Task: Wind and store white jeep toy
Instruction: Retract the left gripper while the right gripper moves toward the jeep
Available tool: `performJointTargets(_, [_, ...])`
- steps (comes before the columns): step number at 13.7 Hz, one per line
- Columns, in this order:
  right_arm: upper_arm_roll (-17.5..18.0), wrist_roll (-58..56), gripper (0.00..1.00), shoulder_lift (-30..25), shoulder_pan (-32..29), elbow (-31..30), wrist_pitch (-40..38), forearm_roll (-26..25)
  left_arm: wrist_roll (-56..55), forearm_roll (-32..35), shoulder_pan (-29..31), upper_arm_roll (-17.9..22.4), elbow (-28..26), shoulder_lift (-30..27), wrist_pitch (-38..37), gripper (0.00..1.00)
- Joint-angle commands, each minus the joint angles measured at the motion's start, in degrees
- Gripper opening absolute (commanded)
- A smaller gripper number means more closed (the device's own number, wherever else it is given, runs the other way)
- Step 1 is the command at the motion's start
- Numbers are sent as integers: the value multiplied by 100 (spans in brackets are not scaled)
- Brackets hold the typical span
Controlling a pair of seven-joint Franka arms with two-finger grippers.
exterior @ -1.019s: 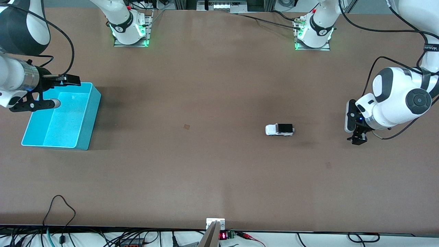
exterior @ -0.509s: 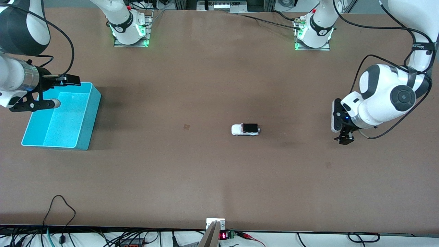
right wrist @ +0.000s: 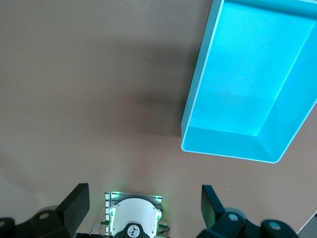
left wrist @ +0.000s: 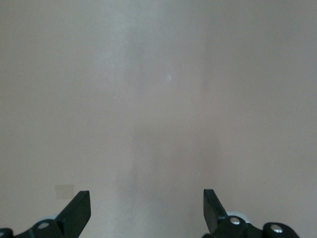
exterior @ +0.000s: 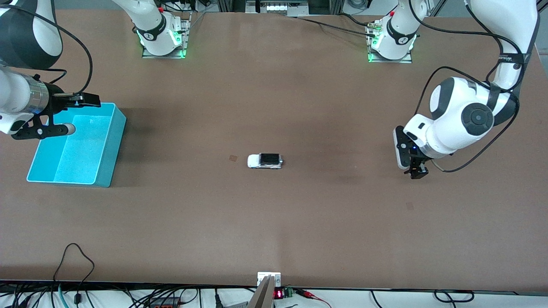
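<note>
Left gripper (exterior: 416,172) hangs over bare table (exterior: 299,222) near the left arm's end, pointing down, with its fingers (left wrist: 79,210) spread wide and nothing between them. Its wrist view shows only plain tabletop under the two dark fingertips.

Right gripper (exterior: 70,113) sits at the right arm's end, above the turquoise bin (exterior: 109,154). Its jaws are released and hold nothing. In the right wrist view the fingers (right wrist: 74,203) stand well apart, with the bin's open inside and the right arm's base (right wrist: 133,218) in sight.

The white jeep toy (exterior: 265,161) stands on its wheels on the table, about midway between the two grippers and well apart from both. Its length runs along the line between the arms' ends of the table. A small dark mark (exterior: 233,158) on the tabletop lies just beside it, toward the bin.
</note>
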Motion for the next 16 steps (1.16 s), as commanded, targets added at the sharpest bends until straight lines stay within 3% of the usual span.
performJointTargets(1, [21, -73, 100, -20, -47, -16, -50, -6, -1042, -100, -109, 67, 181, -98, -59, 100])
performJointTargets(8, [74, -423, 100, -29, 128, -156, 90, 248, -3012, -387, -100, 348, 507, -125, -77, 100])
performJointTargets(13, [74, -503, 100, -625, 691, -1472, 1160, 204, -3865, -706, -100, 629, 718, -291, -391, 100])
performJointTargets(16, [91, -1054, 100, -723, 920, -1870, 1724, 170, -4569, -688, -109, 857, 1051, -362, -901, 100])
